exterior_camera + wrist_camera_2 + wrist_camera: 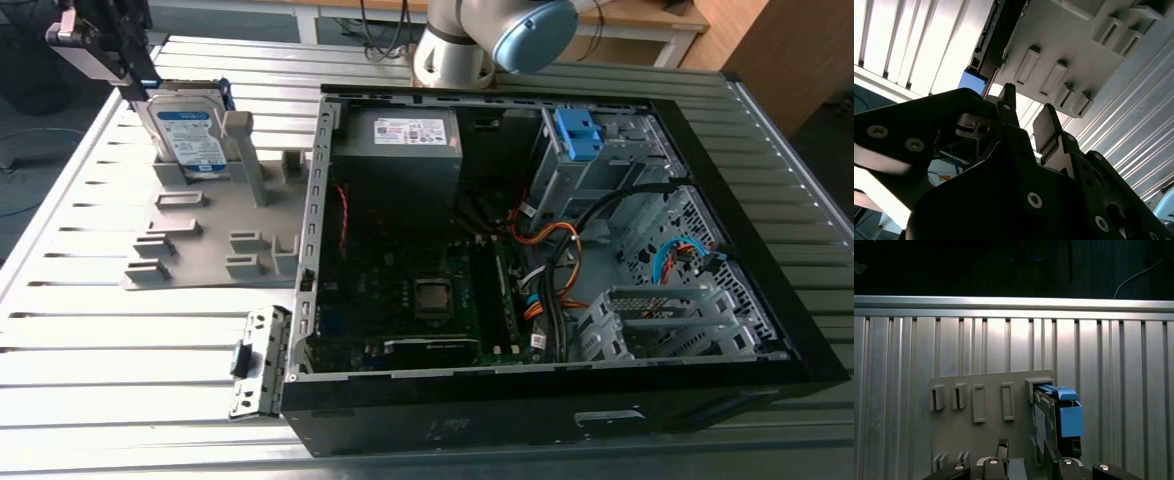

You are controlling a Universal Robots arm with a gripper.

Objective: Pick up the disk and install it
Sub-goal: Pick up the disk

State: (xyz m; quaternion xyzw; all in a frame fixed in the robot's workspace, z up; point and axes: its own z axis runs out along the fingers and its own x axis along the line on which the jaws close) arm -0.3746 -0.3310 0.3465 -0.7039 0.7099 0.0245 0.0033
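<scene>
The disk [187, 135] stands on edge in a slot at one corner of a grey fixture plate [200, 235]. The plate lies on the slatted metal bench [134, 340], to the exterior view's left of the open computer case [801, 330]. A blue bracket [1070, 419] is clipped along the disk's side. The gripper [131, 80] hangs just above the disk's upper edge, slightly to the exterior view's left of it. In the second wrist view its jaws are spread apart with nothing between them, and the plate and bench show through the gap. Inside the case, the drive cage by the blue latch [577, 135] holds no disk.
</scene>
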